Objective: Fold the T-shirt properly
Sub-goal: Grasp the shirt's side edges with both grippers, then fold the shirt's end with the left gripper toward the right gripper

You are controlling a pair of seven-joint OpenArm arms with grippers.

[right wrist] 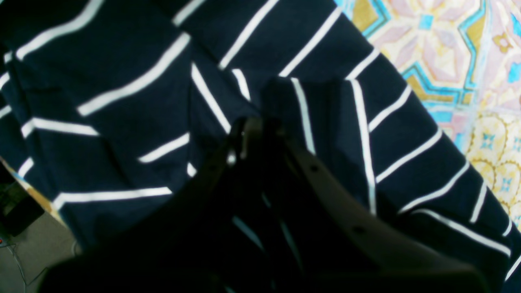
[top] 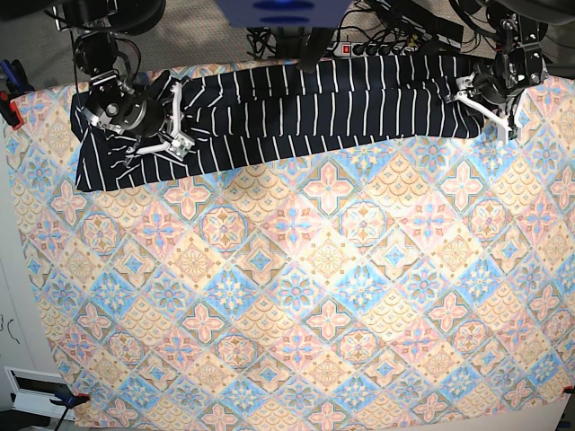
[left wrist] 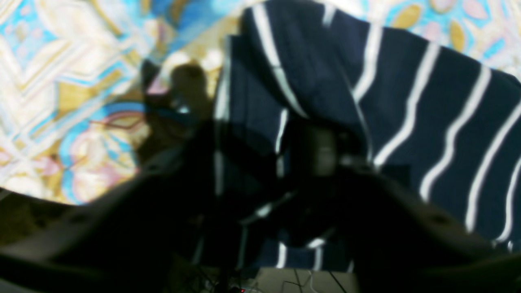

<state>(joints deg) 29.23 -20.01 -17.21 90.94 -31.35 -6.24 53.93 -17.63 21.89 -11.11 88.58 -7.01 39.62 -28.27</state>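
I have the T-shirt folded into a long band, right fingers clenched on it, left fingers state unclear, crosswise folds remaining.

T-shirt lies along the tablecloth's far edge.

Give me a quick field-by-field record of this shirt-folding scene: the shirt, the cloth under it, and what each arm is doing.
shirt: T-shirt, dark navy with white stripes, stretched in a long band along the far edge of the table
surface: patterned tablecloth
right gripper: jaws shut on a fold of the T-shirt
left gripper: at the shirt's other end, cloth between its jaws; grip unclear, view blurred
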